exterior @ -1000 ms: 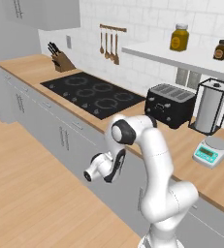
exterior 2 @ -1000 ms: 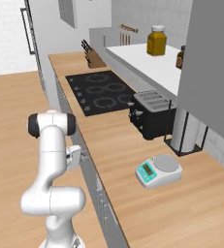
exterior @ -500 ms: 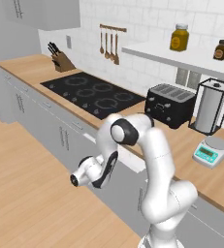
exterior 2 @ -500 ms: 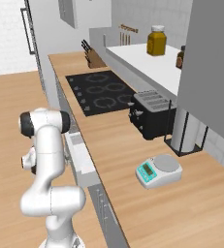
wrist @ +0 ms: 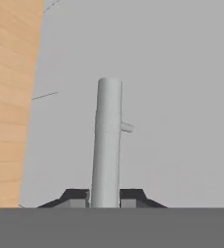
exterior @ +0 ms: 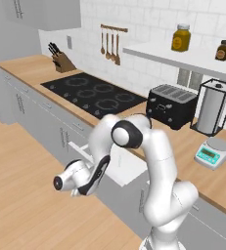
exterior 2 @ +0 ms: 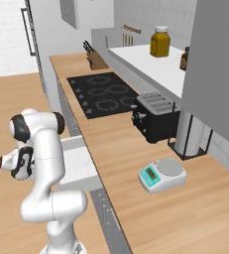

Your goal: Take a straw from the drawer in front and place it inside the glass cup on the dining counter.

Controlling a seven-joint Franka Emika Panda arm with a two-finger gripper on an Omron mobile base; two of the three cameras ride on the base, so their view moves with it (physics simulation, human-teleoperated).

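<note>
The drawer [exterior: 122, 168] stands pulled out from under the worktop, its white inside [exterior 2: 78, 166] showing. My gripper [wrist: 104, 196] is shut on the drawer's slim grey bar handle [wrist: 107, 140], which rises between the two dark fingertips against the flat grey front. In the left base view the gripper [exterior: 86, 187] hangs low in front of the drawer, over the wood floor. The right base view shows the gripper [exterior 2: 20, 168] left of the drawer. The straw, the glass cup and the dining counter are out of view.
On the wall-side worktop sit a black hob [exterior: 92, 93], a black toaster [exterior: 172, 105], a paper towel holder [exterior: 213, 107] and a small scale [exterior: 212, 152]. A knife block [exterior: 60, 63] stands far left. Open wood floor [exterior: 21, 195] lies in front of the cabinets.
The hand has moved away from the cabinets, toward the floor side, with the handle in its grip. The drawer has slid further out.
</note>
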